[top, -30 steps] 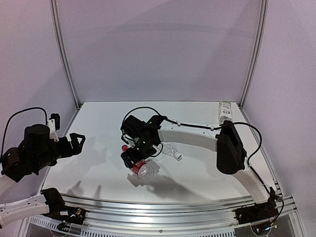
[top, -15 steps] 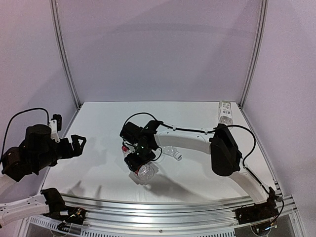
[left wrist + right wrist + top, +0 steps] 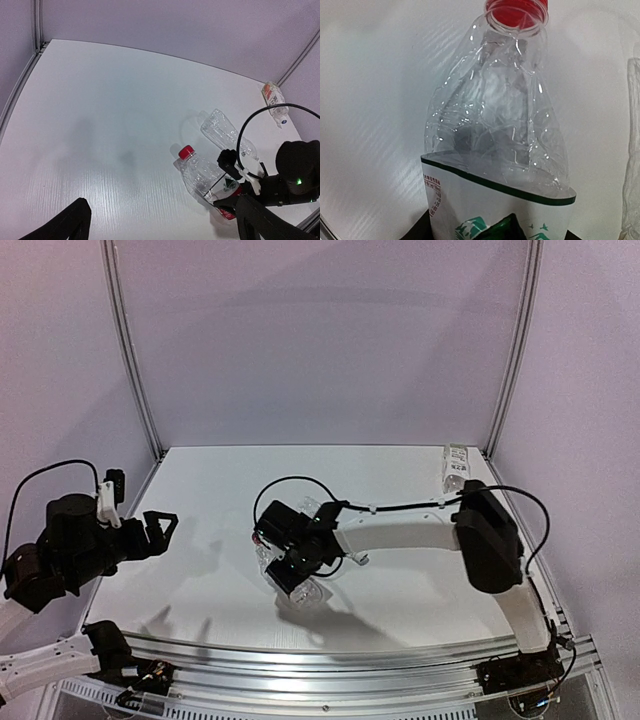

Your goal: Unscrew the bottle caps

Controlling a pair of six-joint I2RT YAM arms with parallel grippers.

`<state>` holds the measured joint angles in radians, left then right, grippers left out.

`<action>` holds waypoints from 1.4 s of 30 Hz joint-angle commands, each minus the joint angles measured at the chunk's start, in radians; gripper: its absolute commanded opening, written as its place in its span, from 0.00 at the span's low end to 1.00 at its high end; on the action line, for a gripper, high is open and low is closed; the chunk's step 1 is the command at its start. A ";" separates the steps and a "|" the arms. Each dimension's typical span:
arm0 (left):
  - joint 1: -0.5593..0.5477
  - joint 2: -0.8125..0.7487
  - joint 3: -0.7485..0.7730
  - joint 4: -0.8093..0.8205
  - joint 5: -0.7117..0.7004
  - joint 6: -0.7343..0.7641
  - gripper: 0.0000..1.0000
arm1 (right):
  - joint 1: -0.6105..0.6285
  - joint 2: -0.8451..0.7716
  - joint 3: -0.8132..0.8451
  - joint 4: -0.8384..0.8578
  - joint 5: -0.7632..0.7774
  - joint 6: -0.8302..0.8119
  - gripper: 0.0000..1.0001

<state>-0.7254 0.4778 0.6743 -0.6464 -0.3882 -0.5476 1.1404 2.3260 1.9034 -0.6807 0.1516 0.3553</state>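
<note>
A clear bottle (image 3: 202, 174) with a red cap (image 3: 186, 151) lies on the white table, and its label is white, green and red. My right gripper (image 3: 291, 567) is down over its labelled body. In the right wrist view the label (image 3: 490, 205) fills the space between the jaws of the right gripper (image 3: 497, 236), with the red cap (image 3: 516, 9) at the top. A slim ribbed bottle (image 3: 226, 133) lies just beyond. A third labelled bottle (image 3: 456, 468) lies at the back right corner. My left gripper (image 3: 160, 525) hangs open at the left, holding nothing.
The right arm (image 3: 400, 536) and its cable (image 3: 250, 130) reach across the middle of the table over the slim bottle. Metal rails (image 3: 330, 660) run along the near edge. Walls and corner posts (image 3: 130, 350) close in the back and sides.
The right gripper has closed from wide open onto the red-capped bottle's body. Its arm shifted a little toward the near right. The left arm has barely moved.
</note>
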 commanded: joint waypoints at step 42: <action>-0.056 0.487 -0.091 0.920 0.763 0.080 0.81 | 0.021 -0.568 -1.331 1.806 -0.147 -0.432 0.53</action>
<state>-0.7609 0.9623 0.6151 0.2035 0.3985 -0.4511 1.1584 1.7725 0.5995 1.0653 0.0143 -0.0746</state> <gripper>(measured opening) 0.802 0.532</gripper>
